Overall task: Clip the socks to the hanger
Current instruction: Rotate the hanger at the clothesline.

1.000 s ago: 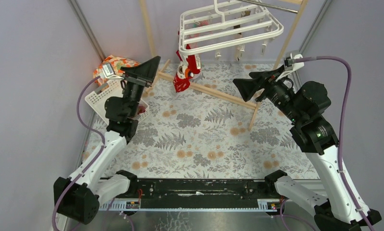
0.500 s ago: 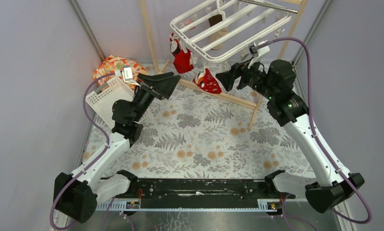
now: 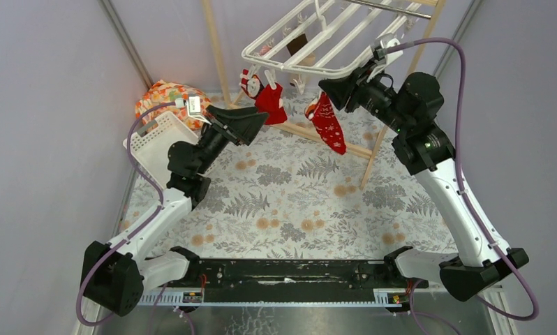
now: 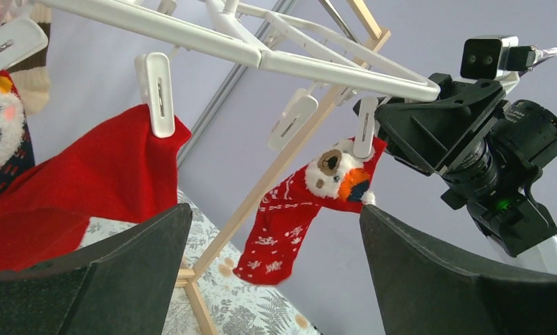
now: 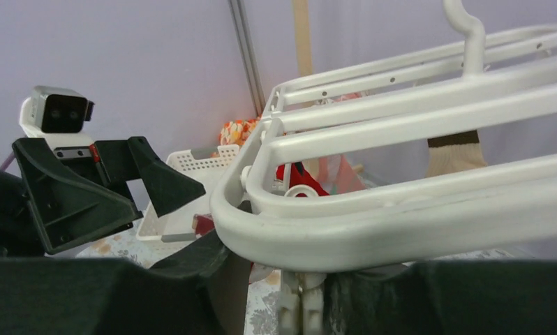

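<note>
The white hanger hangs at the back. One red sock hangs from a clip at its left corner. A second red sock, with a bear face, dangles from another clip on the near rail. My right gripper sits right at that clip, under the rail. Its jaws are narrow around the clip, with a sliver of table showing on the left side. My left gripper stands wide open and empty, below and left of the socks. A brown-and-tan sock hangs behind.
A white slotted basket and an orange floral bundle lie at the left. Wooden rack poles cross the floral tablecloth behind the grippers, and another pole rises at the back. Grey walls close in on both sides.
The right arm moved over to the clip of the second red sock, which hangs from the near rail. Its jaws narrowed. The left arm swung right toward the hanger, which has turned.
</note>
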`<action>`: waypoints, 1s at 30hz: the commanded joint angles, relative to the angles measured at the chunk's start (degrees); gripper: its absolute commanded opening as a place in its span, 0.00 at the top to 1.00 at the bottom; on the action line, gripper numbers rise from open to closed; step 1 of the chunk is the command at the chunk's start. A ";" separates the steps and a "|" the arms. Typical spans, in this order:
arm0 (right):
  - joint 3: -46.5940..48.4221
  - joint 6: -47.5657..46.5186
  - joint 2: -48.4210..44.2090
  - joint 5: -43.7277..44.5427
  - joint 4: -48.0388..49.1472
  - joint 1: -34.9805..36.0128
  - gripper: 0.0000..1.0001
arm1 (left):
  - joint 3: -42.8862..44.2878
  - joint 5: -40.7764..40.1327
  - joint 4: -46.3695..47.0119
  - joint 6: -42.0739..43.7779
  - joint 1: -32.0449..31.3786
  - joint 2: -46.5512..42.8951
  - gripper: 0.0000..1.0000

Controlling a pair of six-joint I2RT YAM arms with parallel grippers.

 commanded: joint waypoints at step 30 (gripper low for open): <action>-4.43 3.88 -5.52 2.89 1.90 3.31 0.13 | 21.47 4.26 -6.87 -1.48 -0.57 3.36 0.01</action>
